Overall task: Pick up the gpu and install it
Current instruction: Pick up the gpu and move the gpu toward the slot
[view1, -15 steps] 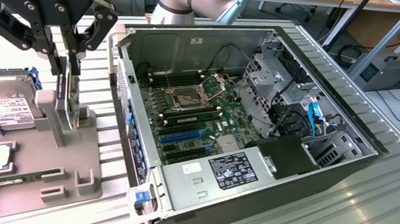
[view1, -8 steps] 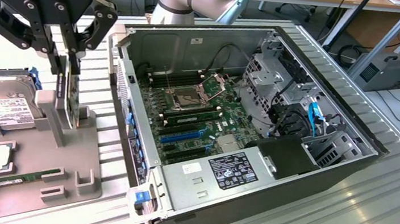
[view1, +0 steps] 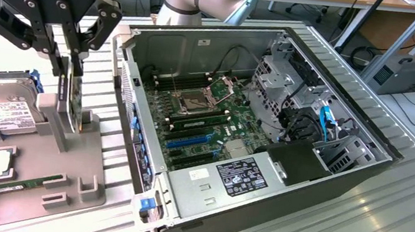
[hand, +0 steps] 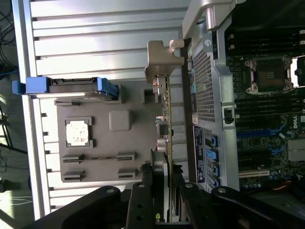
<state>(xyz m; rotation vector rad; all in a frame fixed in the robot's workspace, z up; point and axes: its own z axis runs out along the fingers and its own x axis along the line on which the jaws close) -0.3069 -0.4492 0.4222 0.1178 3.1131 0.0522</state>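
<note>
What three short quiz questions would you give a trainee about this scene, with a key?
1. True or false: the gpu already sits in the computer case.
2. The gripper is: A) open, far from everything; B) shut on the gpu, which stands on edge in the gray holder; C) inside the computer case.
3. What colour is the caddy around the hard drive?
Key: 1 false; 2 B; 3 blue.

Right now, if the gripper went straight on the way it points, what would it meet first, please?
The gpu, standing on edge in the grey holder below the gripper; the gap is unclear.
</note>
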